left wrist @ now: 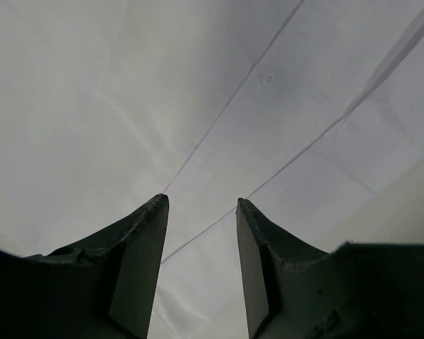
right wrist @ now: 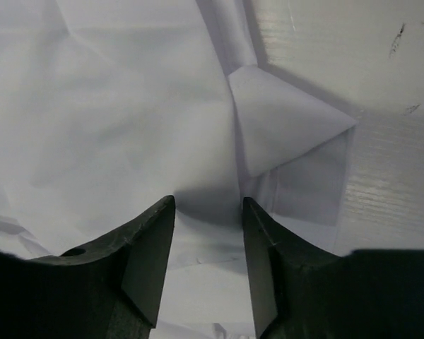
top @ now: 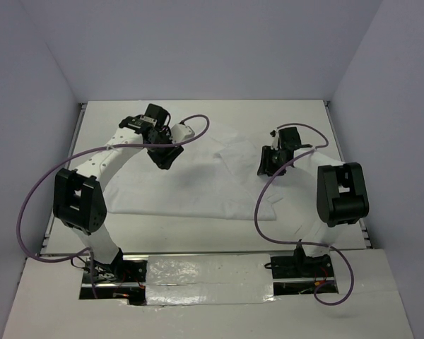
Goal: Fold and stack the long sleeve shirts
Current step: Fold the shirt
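Two black two-finger grippers, each with its jaws parted and nothing between them. The left gripper point(top: 162, 157) points down over the wrinkled plain white long-sleeved cloth shirt point(top: 198, 185). A seam line and a small white button point(left wrist: 268, 80) lie ahead of its fingertips. The right gripper point(top: 268, 167) hangs over the shirt's right part, beside a folded triangular flap of cloth point(right wrist: 286, 120) whose point lies on the smooth white tabletop point(top: 254, 113). The shirt is spread flat across the middle of the table, from near the left edge toward the right edge, short of the far and near edges.
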